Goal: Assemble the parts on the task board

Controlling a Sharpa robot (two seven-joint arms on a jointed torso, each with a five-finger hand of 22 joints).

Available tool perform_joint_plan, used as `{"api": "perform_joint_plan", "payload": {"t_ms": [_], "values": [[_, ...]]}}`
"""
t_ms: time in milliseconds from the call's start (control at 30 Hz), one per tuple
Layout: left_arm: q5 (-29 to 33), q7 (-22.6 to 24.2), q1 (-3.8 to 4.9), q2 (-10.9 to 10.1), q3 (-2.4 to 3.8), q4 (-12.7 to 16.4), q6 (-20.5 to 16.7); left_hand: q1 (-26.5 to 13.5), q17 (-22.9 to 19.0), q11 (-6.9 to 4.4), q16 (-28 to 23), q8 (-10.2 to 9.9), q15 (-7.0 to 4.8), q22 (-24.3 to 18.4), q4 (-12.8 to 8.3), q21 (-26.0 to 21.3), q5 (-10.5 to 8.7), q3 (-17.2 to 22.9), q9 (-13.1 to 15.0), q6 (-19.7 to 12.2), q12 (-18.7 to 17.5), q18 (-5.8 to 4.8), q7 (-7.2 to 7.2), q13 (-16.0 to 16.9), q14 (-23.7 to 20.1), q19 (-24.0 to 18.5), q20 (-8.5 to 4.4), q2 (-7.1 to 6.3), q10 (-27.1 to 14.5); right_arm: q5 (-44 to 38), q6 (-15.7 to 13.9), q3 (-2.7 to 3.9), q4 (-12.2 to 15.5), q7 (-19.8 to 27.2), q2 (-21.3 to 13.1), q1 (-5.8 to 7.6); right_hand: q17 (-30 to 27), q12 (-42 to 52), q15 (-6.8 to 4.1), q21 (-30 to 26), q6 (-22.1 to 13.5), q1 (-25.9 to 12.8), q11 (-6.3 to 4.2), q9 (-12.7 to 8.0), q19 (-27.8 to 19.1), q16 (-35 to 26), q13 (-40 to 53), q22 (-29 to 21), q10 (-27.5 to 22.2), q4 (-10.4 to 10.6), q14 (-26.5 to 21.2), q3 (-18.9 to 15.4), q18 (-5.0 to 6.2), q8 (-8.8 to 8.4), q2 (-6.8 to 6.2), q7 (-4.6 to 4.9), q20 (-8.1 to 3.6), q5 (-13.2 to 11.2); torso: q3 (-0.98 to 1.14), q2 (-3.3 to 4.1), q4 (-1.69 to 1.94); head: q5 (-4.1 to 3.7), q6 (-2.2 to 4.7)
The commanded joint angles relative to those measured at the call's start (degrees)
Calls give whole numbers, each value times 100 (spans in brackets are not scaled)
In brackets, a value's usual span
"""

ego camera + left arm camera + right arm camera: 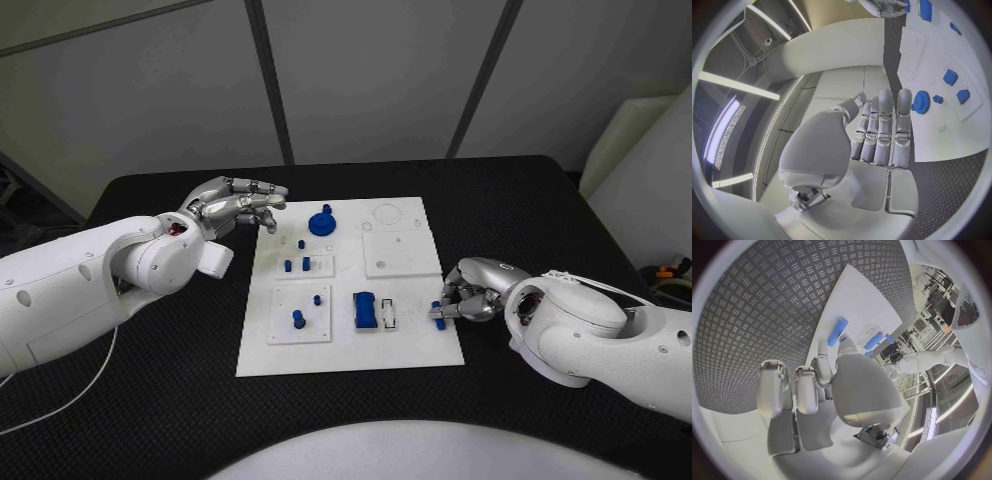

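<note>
Head view: the white task board (411, 345) lies in the middle of the black counter (173, 420), and the right hand (464, 297) sits at its right edge, at about four o'clock from the board's centre. Its fingers are curled in near a small blue part (438, 314) right at that edge — I judge the hand to be holding nothing, though the fingers cover some of the part. The right wrist view shows a blue peg (837, 331) lying on the board just past the fingertips, its long axis pointing away from the palm.

The left hand (238, 205) hovers off the board's upper left corner, at about ten o'clock, fingers loosely curled and holding nothing. In the left wrist view its fingers (882, 132) lie straight and side by side, with the blue gear (921, 102) just beyond their tips.

In the head view the gear (323, 222) stands near the board's top, at three o'clock from the left hand and nearer to it than to the right. The blue block (366, 310) lies at nine o'clock from the right hand — the nearer arm for it, its long axis running up the board.
</note>
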Motion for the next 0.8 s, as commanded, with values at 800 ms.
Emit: {"api": "perform_joint_plan", "payload": {"t_ms": [800], "values": [[17, 34, -3, -13, 3, 2, 51, -39, -7, -13, -23, 19, 22, -7, 3, -19, 4, -30, -6, -47, 20, 287, 11, 7, -37, 8, 22, 36, -40, -826, 838, -10, -54, -266, 244, -226, 897, -122, -81, -7, 85, 1122, -83, 119, 138, -2, -13, 472, -45, -616, 457, 350, -13, -130, 150, -45, -56, -423, -2, -1, 4, 20, -22]]}}
